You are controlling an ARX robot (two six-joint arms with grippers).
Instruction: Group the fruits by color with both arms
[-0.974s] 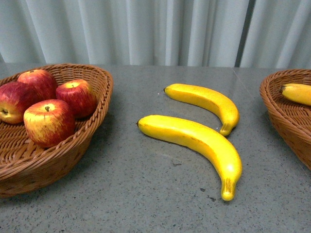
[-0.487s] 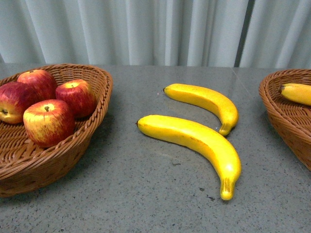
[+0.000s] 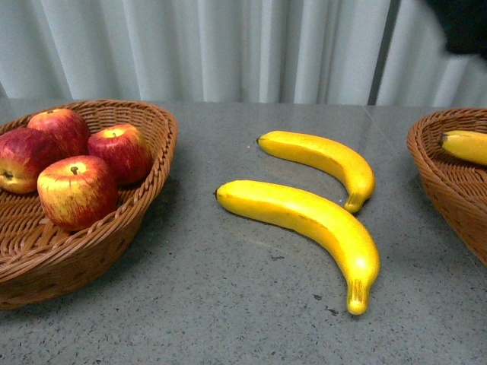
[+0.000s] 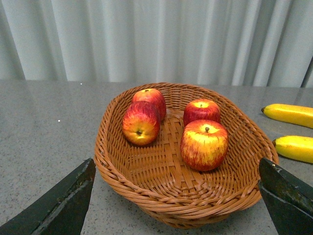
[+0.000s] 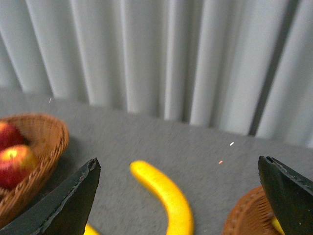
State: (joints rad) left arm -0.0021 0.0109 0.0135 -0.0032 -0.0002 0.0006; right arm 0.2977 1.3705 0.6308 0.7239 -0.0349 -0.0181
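Observation:
Several red apples [image 3: 76, 190] lie in the brown wicker basket [image 3: 144, 194] at the left. Two yellow bananas lie on the grey table: the near one [image 3: 312, 224] and the far one [image 3: 327, 160]. A third banana [image 3: 464, 146] lies in the right basket [image 3: 437, 182]. A black part of the right arm [image 3: 464, 23] shows at the top right. My left gripper [image 4: 178, 196] is open and empty, just in front of the apple basket [image 4: 146, 191]. My right gripper [image 5: 181, 196] is open and empty, high above a banana [image 5: 164, 196].
Pale curtains [image 3: 228, 49] hang behind the grey table [image 3: 228, 304]. The right basket's rim shows in the right wrist view [image 5: 244, 215], and the apple basket [image 5: 46, 147] at its left side.
A black part of the right arm has come into the top right corner of the front view. The fruits and baskets have not moved.

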